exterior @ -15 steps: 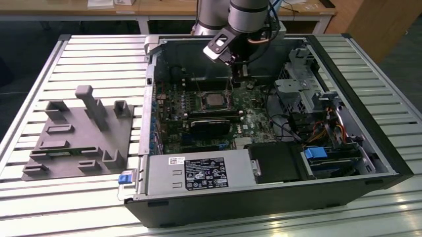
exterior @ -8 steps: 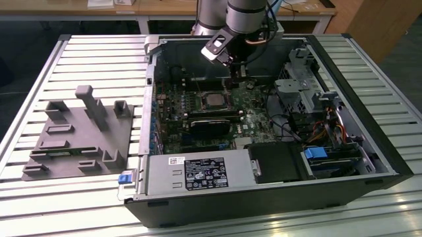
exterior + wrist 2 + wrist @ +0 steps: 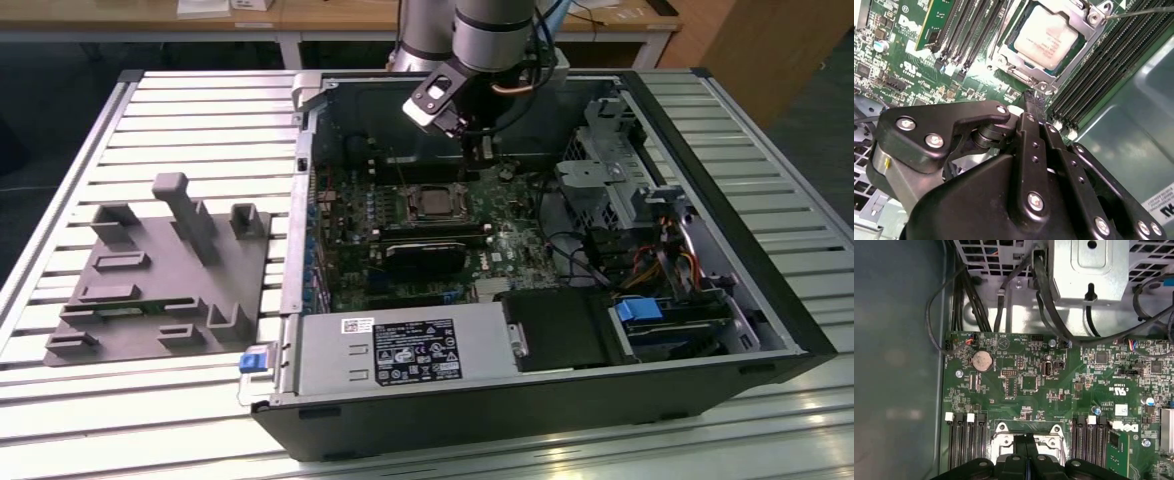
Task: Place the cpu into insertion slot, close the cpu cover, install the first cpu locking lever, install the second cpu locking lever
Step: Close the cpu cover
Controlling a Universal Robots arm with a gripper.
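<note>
One step looked done: the chip (image 3: 1046, 37) sat flat in its slot (image 3: 434, 202), near the middle of the exterior view. The metal cover (image 3: 1081, 22) looked folded down around the chip, so that step seemed done too. One thin wire lever (image 3: 1141, 11) stuck out past the cover's corner. I think the two locking levers were not yet done, but I could not tell for sure. The gripper (image 3: 1035, 100) hung right by the slot's edge, a little higher up in the exterior view than the slot. It was close to the chip but not on it. Its two fingers (image 3: 1029, 135) were pressed together, with nothing seen between them.
</note>
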